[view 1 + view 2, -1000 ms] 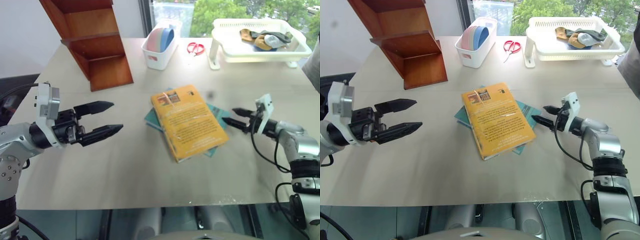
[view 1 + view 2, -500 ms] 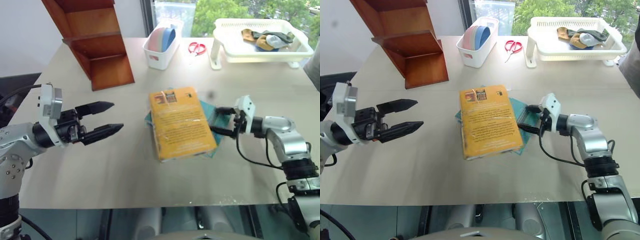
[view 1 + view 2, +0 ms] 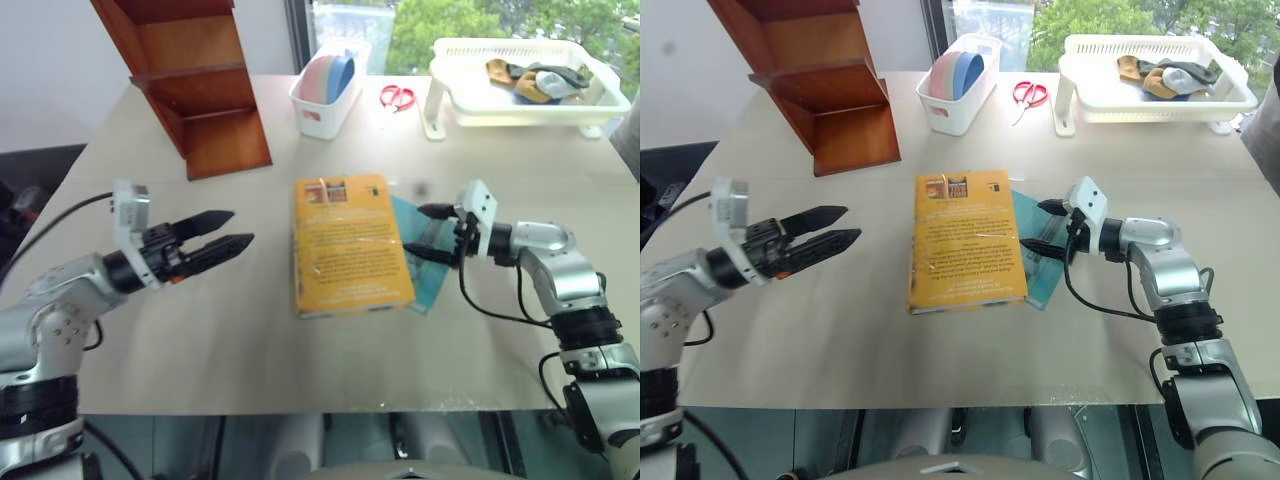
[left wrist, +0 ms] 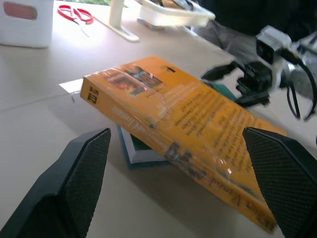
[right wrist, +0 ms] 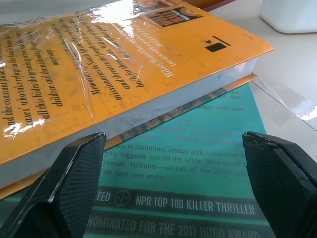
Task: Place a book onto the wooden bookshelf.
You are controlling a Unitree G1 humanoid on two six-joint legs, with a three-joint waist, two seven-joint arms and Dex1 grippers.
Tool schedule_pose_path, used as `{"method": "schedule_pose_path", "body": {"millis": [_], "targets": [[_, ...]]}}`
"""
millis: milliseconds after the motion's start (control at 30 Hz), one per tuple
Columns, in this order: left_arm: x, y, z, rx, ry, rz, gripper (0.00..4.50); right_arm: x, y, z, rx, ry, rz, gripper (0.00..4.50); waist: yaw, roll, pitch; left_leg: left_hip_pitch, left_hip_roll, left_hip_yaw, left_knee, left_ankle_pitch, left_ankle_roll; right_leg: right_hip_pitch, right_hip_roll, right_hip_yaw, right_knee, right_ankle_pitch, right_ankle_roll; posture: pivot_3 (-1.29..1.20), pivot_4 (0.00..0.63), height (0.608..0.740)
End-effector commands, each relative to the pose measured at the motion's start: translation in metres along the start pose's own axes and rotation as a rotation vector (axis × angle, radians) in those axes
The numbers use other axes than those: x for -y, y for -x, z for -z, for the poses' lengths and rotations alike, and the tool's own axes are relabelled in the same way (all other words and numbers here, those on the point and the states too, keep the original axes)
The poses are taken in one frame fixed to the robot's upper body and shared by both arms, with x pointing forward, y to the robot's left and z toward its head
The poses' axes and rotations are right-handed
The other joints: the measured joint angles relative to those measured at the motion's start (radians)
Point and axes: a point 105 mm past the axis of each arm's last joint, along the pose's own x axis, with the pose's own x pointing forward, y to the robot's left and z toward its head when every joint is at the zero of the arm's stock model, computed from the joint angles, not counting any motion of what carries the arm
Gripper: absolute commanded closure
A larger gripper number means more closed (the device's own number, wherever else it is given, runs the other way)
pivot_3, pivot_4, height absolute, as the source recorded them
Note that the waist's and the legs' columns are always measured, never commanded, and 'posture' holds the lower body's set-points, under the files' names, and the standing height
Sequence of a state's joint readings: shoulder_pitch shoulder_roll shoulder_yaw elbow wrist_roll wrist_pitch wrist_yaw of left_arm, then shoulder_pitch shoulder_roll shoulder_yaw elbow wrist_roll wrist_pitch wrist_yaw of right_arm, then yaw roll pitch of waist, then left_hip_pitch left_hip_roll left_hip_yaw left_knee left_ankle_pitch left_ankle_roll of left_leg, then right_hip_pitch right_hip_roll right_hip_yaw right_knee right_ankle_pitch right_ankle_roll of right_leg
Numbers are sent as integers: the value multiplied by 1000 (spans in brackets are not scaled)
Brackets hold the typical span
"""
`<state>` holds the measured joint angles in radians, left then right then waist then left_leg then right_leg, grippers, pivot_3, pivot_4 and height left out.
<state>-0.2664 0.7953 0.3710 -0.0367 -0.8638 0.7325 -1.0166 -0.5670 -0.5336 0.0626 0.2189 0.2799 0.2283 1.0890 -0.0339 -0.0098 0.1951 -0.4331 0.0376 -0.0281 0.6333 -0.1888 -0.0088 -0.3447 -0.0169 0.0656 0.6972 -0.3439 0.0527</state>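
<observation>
My right claw [image 3: 425, 232], spread, has pushed the book [image 3: 348, 243] left, so that it juts out past the teal book [image 3: 425, 270]; my left claw [image 3: 235, 230] stays spread.

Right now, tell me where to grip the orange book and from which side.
Grip the orange book across its thickness at the spine edge facing the left gripper, coming in level from the robot's left. It lies flat on the teal book, overhanging it on the left, so one of the fingers could slip beneath.
</observation>
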Motion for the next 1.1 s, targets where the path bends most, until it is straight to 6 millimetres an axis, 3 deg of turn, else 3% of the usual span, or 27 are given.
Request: {"method": "schedule_pose_path", "body": {"millis": [33, 200, 500, 800, 1100], "targets": [[-12, -3, -2, 18, 101, 5, 23, -2, 29, -33, 106, 44, -9, 9, 0, 0, 0, 0, 0, 0, 0, 0, 0, 0, 0, 0, 0, 0, 0, 0, 150, 740], [-16, -11, 9, -23, 294, 80, 23, -23, 62, -43, 70, 39, -69, 9, -3, 0, 0, -1, 0, 0, -1, 0, 0, 0, 0, 0, -1, 0, 0, 0, 150, 740], [5, -6, 34, -110, 652, 254, 23, -40, 107, -58, 3, 11, -42, 9, -6, 0, 0, 0, 0, 0, 0, 0, 0, 0, 0, 0, 0, 0, 0, 0, 150, 740], [4, -32, 64, -180, 806, 290, 23, -53, 115, -78, 39, -36, -85, 9, -1, -1, 0, 0, 0, -1, 0, 0, 0, 0, 0, 0, 0, 0, 0, 0, 150, 740], [-1, -64, 64, -158, 802, 343, 23, -56, 113, -79, 38, -35, -89, 9, -1, -1, 0, -1, -1, 0, 0, 0, 0, 0, 0, -1, -1, 0, 0, 0, 150, 740]]}}
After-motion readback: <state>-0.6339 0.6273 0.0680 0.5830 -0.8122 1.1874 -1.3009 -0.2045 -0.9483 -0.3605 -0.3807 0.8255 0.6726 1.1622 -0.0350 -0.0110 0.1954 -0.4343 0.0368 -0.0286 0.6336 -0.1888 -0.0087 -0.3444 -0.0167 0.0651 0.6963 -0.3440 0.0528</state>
